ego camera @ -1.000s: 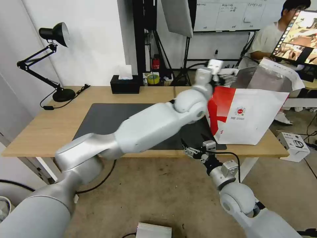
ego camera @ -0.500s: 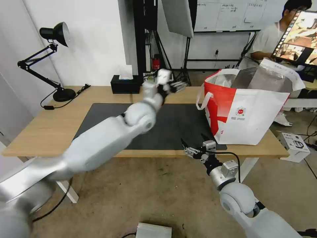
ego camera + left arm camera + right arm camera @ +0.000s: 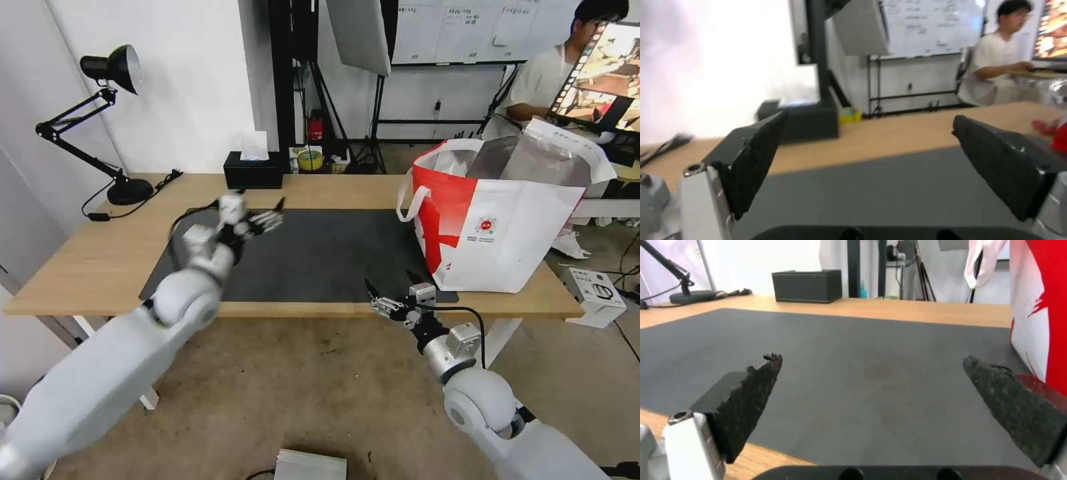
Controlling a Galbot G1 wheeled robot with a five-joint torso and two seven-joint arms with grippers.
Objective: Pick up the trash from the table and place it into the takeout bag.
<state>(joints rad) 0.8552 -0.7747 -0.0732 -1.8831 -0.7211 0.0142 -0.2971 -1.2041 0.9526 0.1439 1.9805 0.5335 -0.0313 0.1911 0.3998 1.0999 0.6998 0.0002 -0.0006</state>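
Both grippers are spread wide and holding nothing. The left gripper (image 3: 270, 215) hangs over the left end of the dark mat (image 3: 333, 253), and the right gripper (image 3: 390, 293) sits at the table's (image 3: 93, 260) front edge. The takeout bag (image 3: 500, 220) stands upright at the table's right end, mouth open.

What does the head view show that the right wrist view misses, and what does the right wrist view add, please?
The head view shows the left gripper open above the dark grey mat, the desk lamp's black head and the takeout bag's foil-lined mouth. The right wrist view shows the right gripper open, close up at the table's near edge. Both share the mat, bag and black tissue box.
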